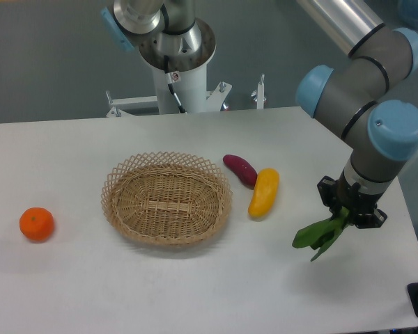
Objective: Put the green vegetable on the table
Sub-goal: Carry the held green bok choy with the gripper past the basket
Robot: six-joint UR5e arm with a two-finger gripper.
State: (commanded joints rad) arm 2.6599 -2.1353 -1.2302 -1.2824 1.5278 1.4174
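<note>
The green vegetable [319, 236] hangs from my gripper [344, 216] at the right side of the white table [216, 292]. Its dark green leaves point down and to the left, close above the tabletop; I cannot tell whether they touch it. The pale bulb end is hidden between the fingers. The gripper is shut on the vegetable's upper end, to the right of the yellow fruit [264, 192].
A woven wicker basket [166, 198] stands at the middle of the table and looks empty. A purple sweet potato [240, 169] lies beside the yellow fruit. An orange [36, 224] sits at the far left. The table's right edge is close to the gripper.
</note>
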